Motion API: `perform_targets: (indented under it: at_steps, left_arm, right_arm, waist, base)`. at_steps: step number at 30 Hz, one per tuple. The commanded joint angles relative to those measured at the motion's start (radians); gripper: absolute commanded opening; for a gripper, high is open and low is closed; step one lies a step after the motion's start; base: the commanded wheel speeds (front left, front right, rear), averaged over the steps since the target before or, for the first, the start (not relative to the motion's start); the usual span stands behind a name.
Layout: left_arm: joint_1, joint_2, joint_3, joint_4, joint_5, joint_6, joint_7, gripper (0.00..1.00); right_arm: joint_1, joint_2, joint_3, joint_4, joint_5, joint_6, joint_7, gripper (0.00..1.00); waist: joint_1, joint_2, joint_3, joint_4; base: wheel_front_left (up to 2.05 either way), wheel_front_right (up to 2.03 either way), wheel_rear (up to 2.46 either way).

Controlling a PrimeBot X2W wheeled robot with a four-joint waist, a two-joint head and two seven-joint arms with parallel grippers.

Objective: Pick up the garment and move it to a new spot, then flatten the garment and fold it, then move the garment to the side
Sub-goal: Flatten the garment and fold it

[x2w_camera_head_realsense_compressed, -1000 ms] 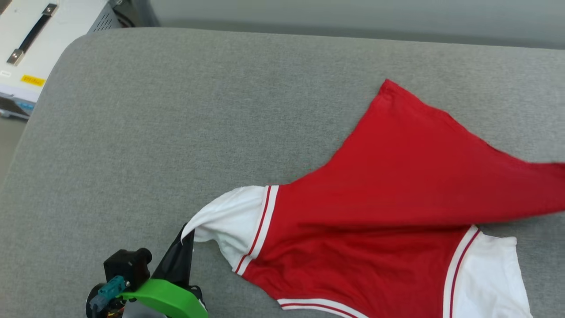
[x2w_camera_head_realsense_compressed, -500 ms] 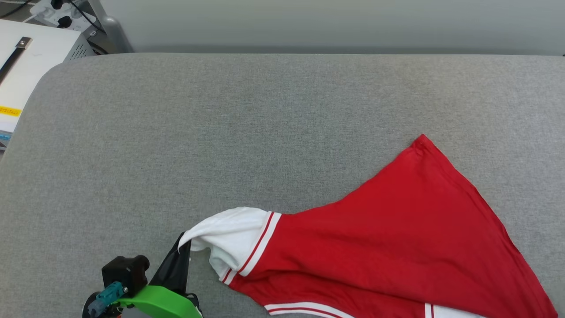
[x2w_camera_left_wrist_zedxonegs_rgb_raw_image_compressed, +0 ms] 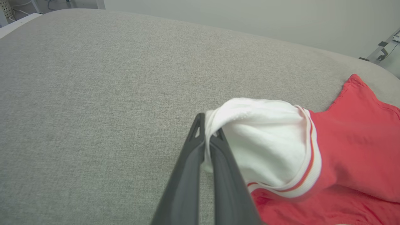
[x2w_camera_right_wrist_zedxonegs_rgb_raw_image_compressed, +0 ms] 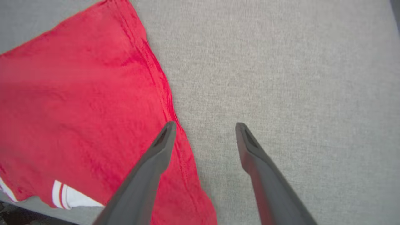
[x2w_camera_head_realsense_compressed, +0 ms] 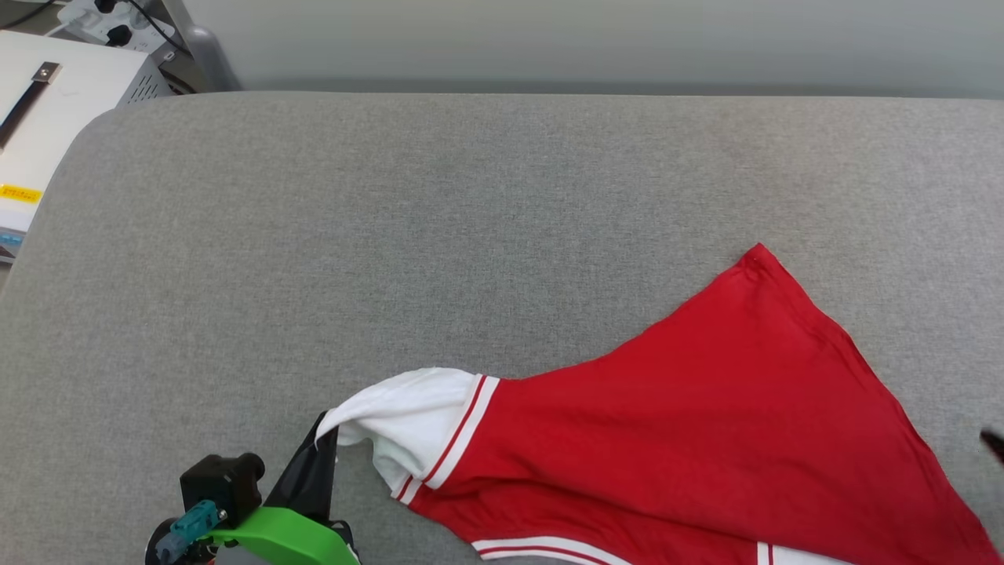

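garment (x2w_camera_head_realsense_compressed: 706,439) released since earlier | right jaws apart astride hem (x2w_camera_right_wrist_zedxonegs_rgb_raw_image_compressed: 157,73), wrist view | left jaws clamp sleeve (x2w_camera_left_wrist_zedxonegs_rgb_raw_image_compressed: 265,137)

Garment (x2w_camera_head_realsense_compressed: 706,439) lies on padded surface (x2w_camera_head_realsense_compressed: 392,235), in the near-R part of head view. Body runs R to frame edge, w/ one corner pointing toward far side. One sleeve (x2w_camera_head_realsense_compressed: 408,416) forms garment's L end. Its tip is raised off the surface & pinched btwn fingers (x2w_camera_left_wrist_zedxonegs_rgb_raw_image_compressed: 187,175) of L gripper (x2w_camera_head_realsense_compressed: 325,428). L gripper sits at near edge, L of centre, directly L of sleeve. R gripper (x2w_camera_right_wrist_zedxonegs_rgb_raw_image_compressed: 206,125) hangs over garment's R edge w/ fingers apart: one above the cloth, the other above the surface just beside it. Equipment case (x2w_camera_head_realsense_compressed: 47,133) stands off the surface's far-L corner, w/ power strip (x2w_camera_head_realsense_compressed: 102,20) behind it. Wall (x2w_camera_head_realsense_compressed: 549,39) runs behind far edge.
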Motion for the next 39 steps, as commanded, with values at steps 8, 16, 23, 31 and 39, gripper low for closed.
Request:
perform_targets:
  at_steps: [8, 16, 23, 31, 39]
  left_arm:
    - [-0.052, -0.006, -0.020, -0.018, 0.021, -0.001, 0.005, 0.00]
    - [-0.121, -0.027, -0.046, -0.014, 0.043, -0.024, 0.005, 0.00]
    - [-0.207, -0.070, -0.075, 0.006, 0.068, -0.054, -0.010, 0.00]
    - [-0.226, -0.087, -0.079, 0.037, 0.070, -0.068, -0.026, 0.00]
    - [-0.213, -0.077, -0.070, 0.059, 0.060, -0.070, -0.031, 0.00]
  right_arm:
    - [-0.294, -0.078, 0.062, -0.173, -0.055, -0.001, 0.126, 1.00]
    - [-0.583, -0.081, 0.270, -0.065, -0.057, -0.001, 0.364, 1.00]
    - [-0.871, -0.014, 0.548, 0.190, -0.111, -0.001, 0.430, 1.00]
    - [-0.886, 0.047, 0.725, 0.445, -0.063, -0.001, 0.371, 1.00]
    - [-0.934, 0.043, 0.784, 0.480, -0.008, -0.001, 0.211, 0.00]
  waist:
    - [0.0001, -0.0001, 0.051, 0.046]
    - [0.0001, -0.0001, 0.116, 0.100]
    - [0.0001, -0.0001, 0.206, 0.156]
    - [0.0001, -0.0001, 0.224, 0.170]
    - [0.0001, -0.0001, 0.167, 0.140]
  base:
    - [0.00, 0.00, 0.00]
    - [0.00, 0.00, 0.00]
    - [0.00, 0.00, 0.00]
    - [0.00, 0.00, 0.00]
    - [0.00, 0.00, 0.00]
